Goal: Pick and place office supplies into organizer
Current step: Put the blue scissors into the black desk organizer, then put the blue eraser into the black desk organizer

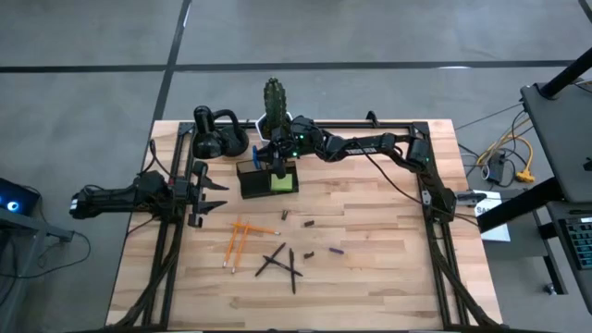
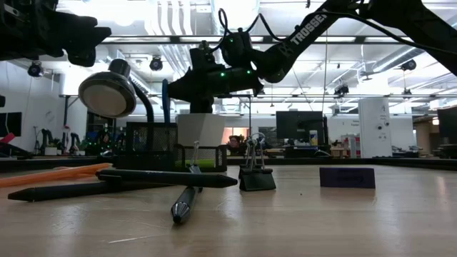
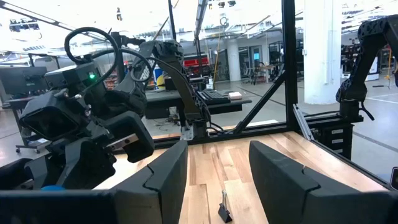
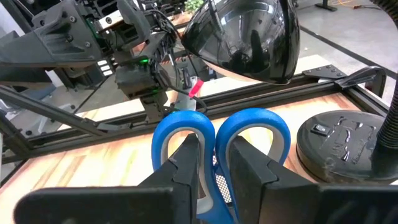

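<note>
The blue-handled scissors [image 4: 249, 127] stand upright over the dark organizer [image 1: 268, 179], and show as a blue bar in the low view [image 2: 166, 100]. A lime-green sticky-note pad [image 1: 283, 183] lies in the organizer. My right gripper [image 1: 277, 163] is shut on the scissors. Orange pencils [image 1: 238, 237], black pens [image 1: 279, 260], binder clips [image 1: 285, 215] and a purple bit [image 1: 335, 250] lie loose on the table. My left gripper [image 1: 211, 191] is open and empty at the table's left, clear of them all. My right gripper pinches the scissors between its two fingers [image 4: 186, 168] where the two blue handle loops meet [image 4: 210, 134]. The fingers come from the table's right, about level. The loops stand upright past the fingertips. The blades are hidden below by the fingers and the organizer.
A black lamp-like gadget [image 1: 218, 135] stands just left of the organizer, its round base [image 4: 342, 146] close to the scissors. A cactus in a white pot [image 1: 275, 104] stands behind. Black frame rails [image 1: 435, 213] run along both sides. A binder clip [image 3: 224, 213] lies before my left gripper.
</note>
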You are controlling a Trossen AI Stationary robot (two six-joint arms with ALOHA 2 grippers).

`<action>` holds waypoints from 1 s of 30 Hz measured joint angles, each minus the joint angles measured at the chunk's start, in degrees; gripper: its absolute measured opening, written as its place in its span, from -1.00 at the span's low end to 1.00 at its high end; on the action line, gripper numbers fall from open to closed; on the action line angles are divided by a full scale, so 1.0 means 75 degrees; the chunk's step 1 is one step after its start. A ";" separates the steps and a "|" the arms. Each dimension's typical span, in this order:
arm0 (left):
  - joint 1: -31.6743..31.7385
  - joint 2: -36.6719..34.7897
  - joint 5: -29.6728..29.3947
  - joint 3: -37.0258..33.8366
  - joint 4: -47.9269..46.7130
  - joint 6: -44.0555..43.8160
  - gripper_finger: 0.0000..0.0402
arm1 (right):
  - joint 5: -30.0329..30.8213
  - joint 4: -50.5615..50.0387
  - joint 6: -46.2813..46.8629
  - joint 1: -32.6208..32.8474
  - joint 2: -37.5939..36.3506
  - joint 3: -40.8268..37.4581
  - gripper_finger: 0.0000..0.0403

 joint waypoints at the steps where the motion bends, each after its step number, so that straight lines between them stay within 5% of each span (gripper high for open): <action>1: 0.0003 0.0000 0.0000 0.0000 0.0000 0.0000 -0.22 | 0.0000 -0.0002 -0.0023 0.0000 0.0000 0.0000 -0.74; 13: 0.0003 0.0000 0.0003 0.0000 0.0001 0.0000 -0.22 | 0.0050 -0.0058 -0.0128 -0.0003 0.0000 -0.0003 -0.41; 30: 0.0003 0.0000 0.0000 0.0000 0.0003 0.0000 -0.22 | 0.0035 -0.0057 -0.0167 -0.0003 0.0000 -0.0006 -0.48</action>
